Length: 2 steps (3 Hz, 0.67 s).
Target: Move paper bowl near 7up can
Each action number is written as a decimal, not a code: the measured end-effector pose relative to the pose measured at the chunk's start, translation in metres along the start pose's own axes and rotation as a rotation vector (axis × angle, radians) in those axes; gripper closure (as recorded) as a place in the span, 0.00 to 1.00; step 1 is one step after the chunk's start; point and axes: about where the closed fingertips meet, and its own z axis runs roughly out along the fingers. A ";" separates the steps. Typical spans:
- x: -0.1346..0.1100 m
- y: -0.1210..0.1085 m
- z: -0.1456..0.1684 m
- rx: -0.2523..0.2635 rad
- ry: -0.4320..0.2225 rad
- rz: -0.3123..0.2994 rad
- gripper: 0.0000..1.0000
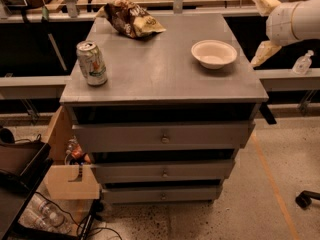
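Observation:
The paper bowl (214, 53) is off-white and shallow and sits upright on the right side of the grey cabinet top (165, 74). The 7up can (92, 63) stands upright near the front left corner, far from the bowl. My gripper (257, 29) hangs off the cabinet's right edge, just right of the bowl and not touching it. Its two cream fingers (262, 53) are spread apart with nothing between them. The white arm enters from the upper right.
A brown and yellow snack bag (131, 18) lies at the back left of the top. Below are drawers (162, 136). A cardboard box (70, 179) stands at the lower left. A small clear bottle (303, 62) sits on the ledge at right.

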 end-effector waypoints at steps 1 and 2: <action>-0.001 0.030 0.028 -0.004 -0.088 -0.026 0.00; -0.006 0.035 0.044 0.005 -0.149 -0.050 0.00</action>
